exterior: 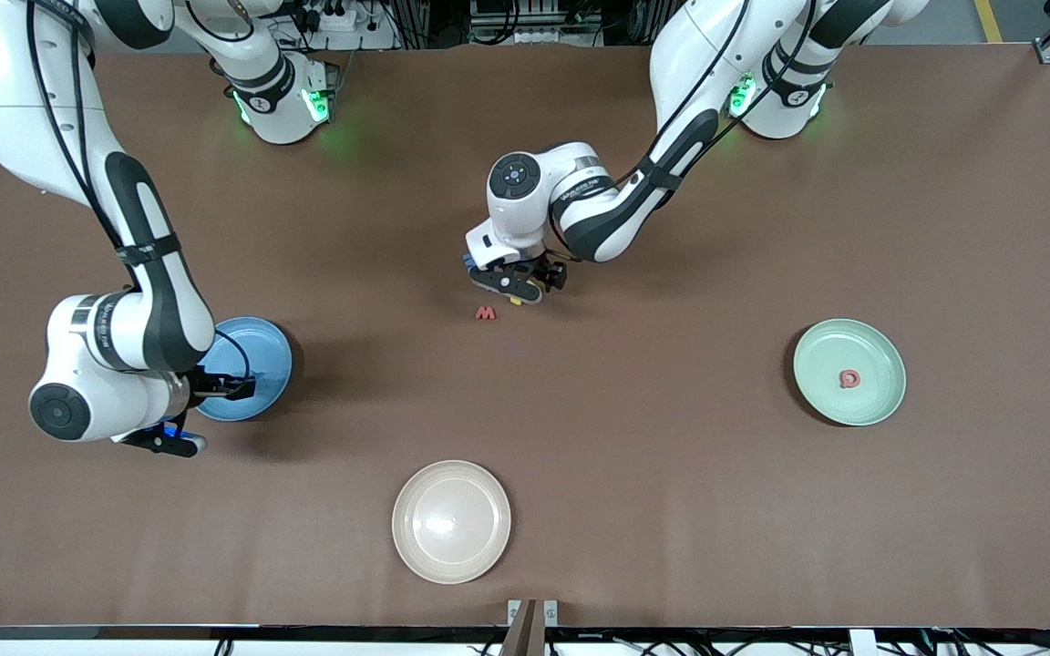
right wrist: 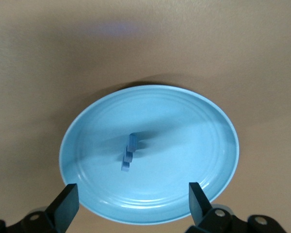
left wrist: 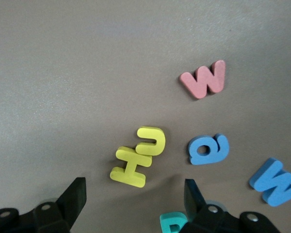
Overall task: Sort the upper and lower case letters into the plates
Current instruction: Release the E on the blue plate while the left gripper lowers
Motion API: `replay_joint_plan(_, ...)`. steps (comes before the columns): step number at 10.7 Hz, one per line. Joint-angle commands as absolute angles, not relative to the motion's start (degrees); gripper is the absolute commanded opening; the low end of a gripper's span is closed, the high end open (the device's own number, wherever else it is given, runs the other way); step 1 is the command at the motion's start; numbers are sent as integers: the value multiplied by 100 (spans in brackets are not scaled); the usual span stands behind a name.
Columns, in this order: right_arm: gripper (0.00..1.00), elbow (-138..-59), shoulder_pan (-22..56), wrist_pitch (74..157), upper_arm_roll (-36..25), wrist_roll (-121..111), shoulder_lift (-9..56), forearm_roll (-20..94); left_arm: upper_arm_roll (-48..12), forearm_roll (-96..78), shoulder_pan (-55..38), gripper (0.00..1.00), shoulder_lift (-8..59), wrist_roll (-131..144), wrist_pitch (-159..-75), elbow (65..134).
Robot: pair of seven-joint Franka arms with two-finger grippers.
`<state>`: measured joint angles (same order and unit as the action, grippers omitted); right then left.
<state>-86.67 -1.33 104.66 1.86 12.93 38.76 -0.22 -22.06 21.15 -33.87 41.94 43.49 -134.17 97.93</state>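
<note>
Sorting in progress. I count two letters already placed: a small blue letter (right wrist: 129, 153) sits in the middle of the light blue plate (right wrist: 194, 126), seen edge-on so I cannot read its case, and a red letter (exterior: 849, 378) lies in the mint green plate (exterior: 880, 346) toward the left arm's end of the surface (exterior: 671, 501).

Six letters remain loose near the middle of the surface. In the left wrist view I see a yellow H (left wrist: 130, 167) touching a yellow hooked letter (left wrist: 152, 141), a blue a (left wrist: 208, 149) just beside them, a red W (left wrist: 204, 79), a blue W (left wrist: 275, 181) and the corner of a teal letter (left wrist: 173, 223) partly hidden by the pincer. From the front only the red one is plainly clear of the arm.

The left pincer (left wrist: 135, 201) hangs low over this cluster, its jaws wide apart and holding nothing, bracketing the yellow H. I judge the H to be the next pick.

The right pincer (right wrist: 134, 206) hovers over the light blue plate, jaws spread wide and empty, the blue letter lying free below it.

A beige plate (exterior: 451, 521), nearest the front camera, is unused. By my estimate the job is about a quarter done.
</note>
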Motion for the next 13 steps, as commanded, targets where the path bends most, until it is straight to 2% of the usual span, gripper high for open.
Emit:
replay_joint_plan(1, 100, -8657, -36, 10354, 264, 1309, 3762, -88, -2206, 2373, -3357, 89, 4254, 4447, -13500, 9817)
replay_joint_plan(3, 100, -8509, -96, 10354, 229, 1213, 3762, -114, -2197, 2391, -3340, 86, 4263, 4421, -13500, 9817)
replay_joint_plan(4, 100, -8386, -236, 10354, 237, 1222, 3770, -71, -2197, 2391, -3340, 82, 4297, 4421, -13500, 9817)
replay_joint_plan(7, 100, -8096, -211, 10328, 246, 1230, 3753, -27, -2188, 2391, -3331, 80, 4359, 4403, -13500, 9782)
replay_joint_plan(8, 100, -8069, -228, 10144, 237, 1230, 3701, -35, -2188, 2391, -3331, 76, 4359, 4403, -13500, 9782)
replay_joint_plan(10, 100, -8068, -394, 10020, 237, 1222, 3709, -45, -2188, 2391, -3331, 61, 4359, 4395, -13500, 9774)
replay_joint_plan(13, 100, -7858, -203, 9703, 264, 1335, 3656, 70, -2188, 2391, -3313, 59, 4368, 4386, -13500, 9738)
